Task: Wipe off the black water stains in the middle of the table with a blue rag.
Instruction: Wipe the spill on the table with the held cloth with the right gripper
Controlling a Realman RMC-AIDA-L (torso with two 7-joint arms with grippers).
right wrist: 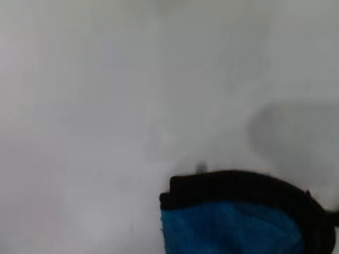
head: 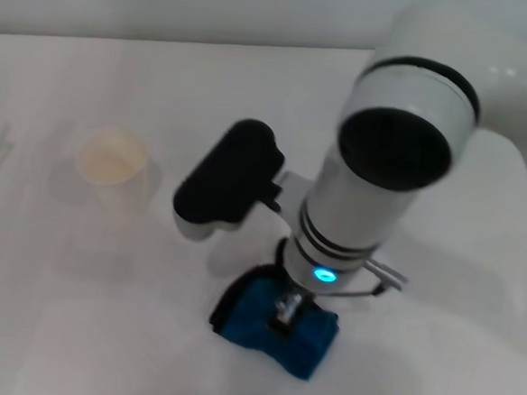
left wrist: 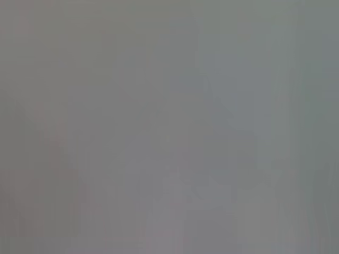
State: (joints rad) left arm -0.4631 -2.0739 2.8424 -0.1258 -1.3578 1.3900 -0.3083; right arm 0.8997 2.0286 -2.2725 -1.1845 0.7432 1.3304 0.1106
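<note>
The blue rag (head: 277, 321) lies bunched on the white table (head: 433, 354) near its front middle, its black edge trim showing on the left side. My right arm reaches down from the upper right, and its gripper (head: 284, 313) sits on top of the rag, shut on the cloth. In the right wrist view the rag (right wrist: 233, 225) with its black trim fills the lower edge against the white table (right wrist: 106, 106). The black water stains do not show in any view. The left gripper is out of view, and its wrist view shows only plain grey.
A pale translucent cup (head: 112, 163) stands on the table at the left, well away from the rag. A black wrist housing (head: 229, 179) on my right arm juts out above the rag. The table's far edge (head: 166, 42) runs along the back.
</note>
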